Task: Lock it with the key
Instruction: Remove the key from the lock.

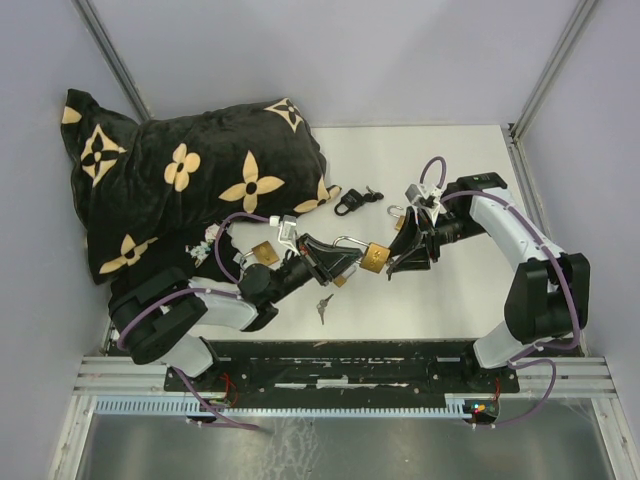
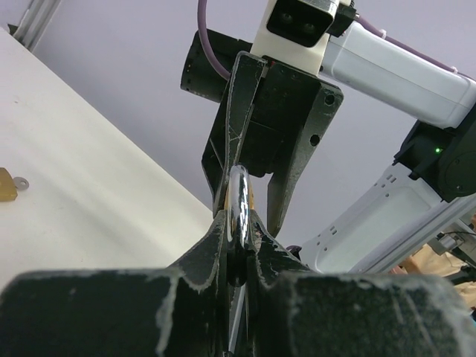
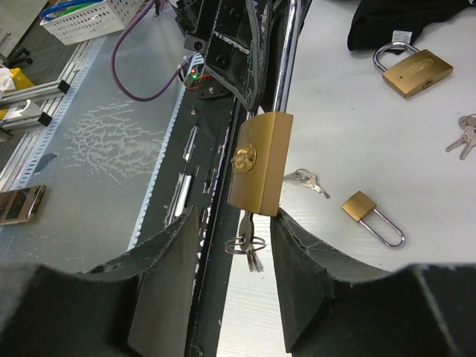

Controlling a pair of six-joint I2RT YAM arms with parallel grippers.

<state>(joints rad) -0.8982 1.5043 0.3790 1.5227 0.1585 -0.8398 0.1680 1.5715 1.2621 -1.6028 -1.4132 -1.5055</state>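
Left jaws: the left gripper is clamped tight on the silver shackle of the brass padlock.
Right jaws: the right gripper stands apart, one finger on each side of the padlock's lower end; whether either finger touches the body cannot be told.
Key: the key sits in the padlock's underside, with its key ring hanging between the right fingers.
Hidden: in the left wrist view the padlock's body is mostly masked by the gripper's own fingers; only the shackle and a sliver of the brass show.
Right wrist only: key and ring; overhead they are too small to make out.
Overhead only: black padlock and patterned cushion on the table.
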